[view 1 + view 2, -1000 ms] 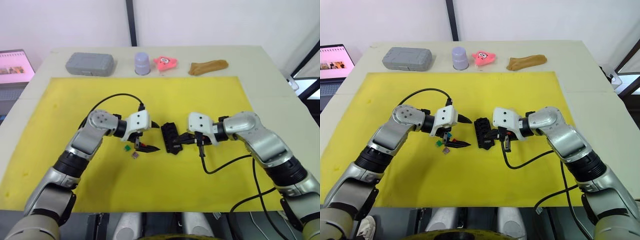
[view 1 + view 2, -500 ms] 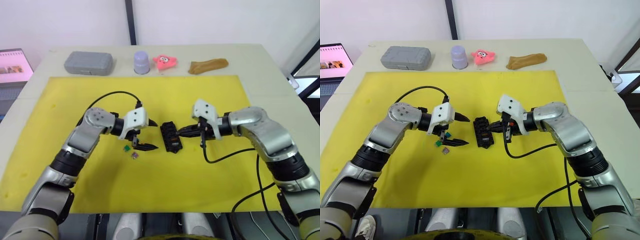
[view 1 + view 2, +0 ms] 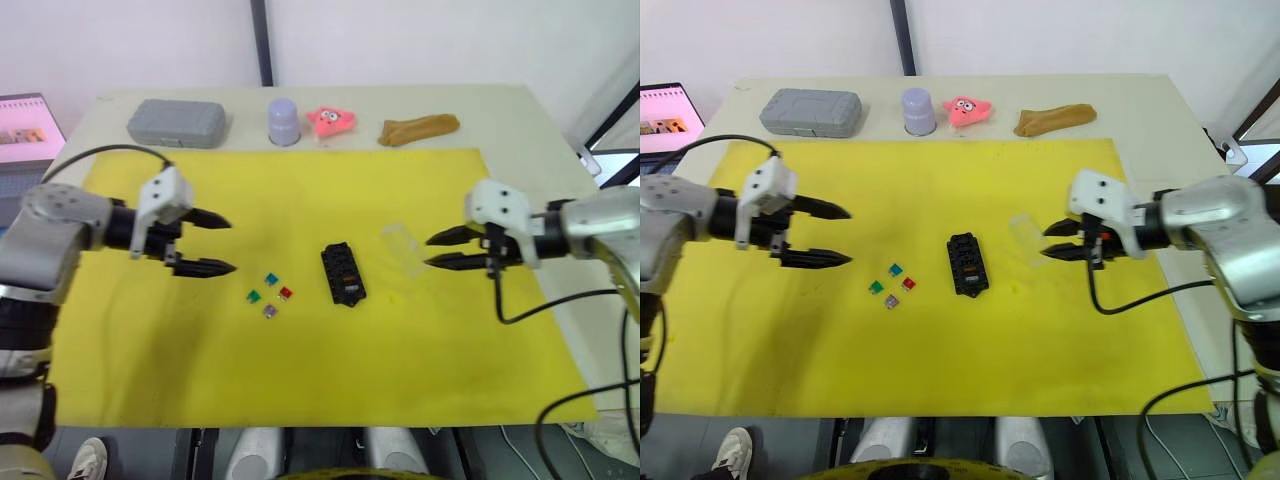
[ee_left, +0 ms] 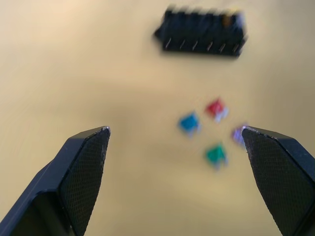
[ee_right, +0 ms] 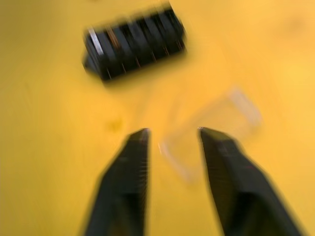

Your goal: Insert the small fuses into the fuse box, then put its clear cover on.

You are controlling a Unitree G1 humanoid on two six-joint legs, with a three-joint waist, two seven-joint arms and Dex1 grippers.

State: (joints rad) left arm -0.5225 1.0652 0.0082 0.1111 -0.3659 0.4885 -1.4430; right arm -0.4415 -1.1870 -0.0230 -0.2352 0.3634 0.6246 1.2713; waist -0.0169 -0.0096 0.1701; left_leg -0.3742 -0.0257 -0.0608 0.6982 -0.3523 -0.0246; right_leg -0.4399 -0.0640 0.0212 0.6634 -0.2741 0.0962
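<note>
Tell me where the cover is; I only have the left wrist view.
Observer: The cover lies flat on the yellow mat, between the box and the right tool.
Operator: Report that tool's state.
Observer: It is open and empty, with its tips pointing at the cover from close by. They do not touch it.
Operator: List what sits beyond the mat.
Observer: Along the far side of the table there is a grey case, a lavender cup, a pink toy and a brown cloth.
</note>
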